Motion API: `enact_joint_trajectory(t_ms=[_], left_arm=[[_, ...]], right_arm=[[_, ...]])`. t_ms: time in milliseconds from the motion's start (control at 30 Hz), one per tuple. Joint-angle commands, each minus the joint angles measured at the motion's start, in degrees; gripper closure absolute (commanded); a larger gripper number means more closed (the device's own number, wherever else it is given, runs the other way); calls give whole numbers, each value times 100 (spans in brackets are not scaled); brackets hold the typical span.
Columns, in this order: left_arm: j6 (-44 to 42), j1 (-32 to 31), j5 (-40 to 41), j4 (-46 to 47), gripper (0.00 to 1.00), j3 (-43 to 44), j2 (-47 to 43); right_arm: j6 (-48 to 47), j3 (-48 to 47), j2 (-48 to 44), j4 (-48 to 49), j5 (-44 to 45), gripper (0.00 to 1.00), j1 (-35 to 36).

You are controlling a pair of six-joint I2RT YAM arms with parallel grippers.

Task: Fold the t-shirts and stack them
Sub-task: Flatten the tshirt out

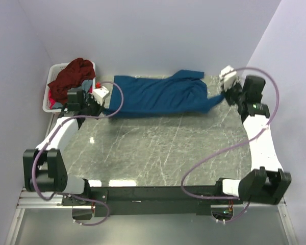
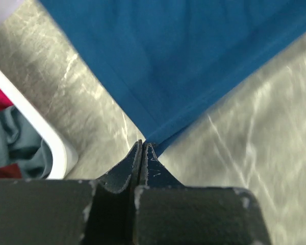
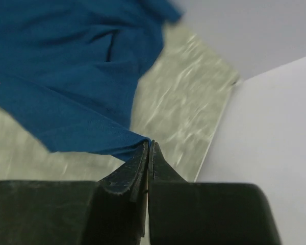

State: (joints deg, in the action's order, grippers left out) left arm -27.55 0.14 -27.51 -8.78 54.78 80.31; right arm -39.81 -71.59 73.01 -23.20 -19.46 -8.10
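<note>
A deep blue t-shirt point(image 1: 158, 95) lies stretched across the far part of the table, pulled taut between both arms. My left gripper point(image 1: 103, 108) is shut on its left corner; in the left wrist view the gripper point(image 2: 144, 145) pinches the blue cloth point(image 2: 173, 56) at the tips. My right gripper point(image 1: 225, 94) is shut on the shirt's right corner; in the right wrist view the gripper point(image 3: 149, 144) holds the blue cloth point(image 3: 66, 87). A dark maroon t-shirt point(image 1: 70, 76) is heaped over a grey-blue shirt point(image 1: 86, 82) in the basket.
A white plastic basket point(image 1: 47, 98) stands at the far left, close to my left gripper; its rim shows in the left wrist view point(image 2: 41, 127). Pale walls close in behind and at both sides. The marbled table point(image 1: 158, 148) stretches toward the arm bases.
</note>
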Motion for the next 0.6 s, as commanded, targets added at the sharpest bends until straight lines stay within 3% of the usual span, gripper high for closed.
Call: enact_joint_trajectory(t_ms=[0, 200, 267, 300, 333, 367, 400, 467, 567], left_arm=[[-1295, 47, -247, -887, 100, -81, -683], [-2780, 56, -132, -2785, 100, -565, -1070], [-3220, 56, -27, -3477, 94, -653, -1158], [-3326, 47, 34, -3682, 87, -662, -1193], [-3518, 91, 96, -3884, 75, -679, -1263], [-3660, 143, 62, -4304, 70, -680, -1307], [-3800, 214, -26, -4525, 66, -654, -1351], [-3951, 390, -280, -4799, 47, -531, -1466], [-3715, 399, -430, -4801, 42, -399, -1484]], right_arm=[[-1237, 425, -840, -1209, -339, 100, -69], [-2424, 1717, -1665, -2861, -286, 100, 1], [-2697, 2024, -1973, -3425, -321, 71, 54], [-2846, 2122, -2106, -3819, -313, 59, 63], [-2857, 2193, -2246, -3928, -278, 38, 63], [-2909, 2272, -2509, -4033, -251, 28, 63], [-3031, 2273, -2633, -4208, -251, 22, 71], [-3006, 2107, -2862, -4271, -365, 18, 72], [-2437, 1747, -2523, -3983, -671, 18, 71]])
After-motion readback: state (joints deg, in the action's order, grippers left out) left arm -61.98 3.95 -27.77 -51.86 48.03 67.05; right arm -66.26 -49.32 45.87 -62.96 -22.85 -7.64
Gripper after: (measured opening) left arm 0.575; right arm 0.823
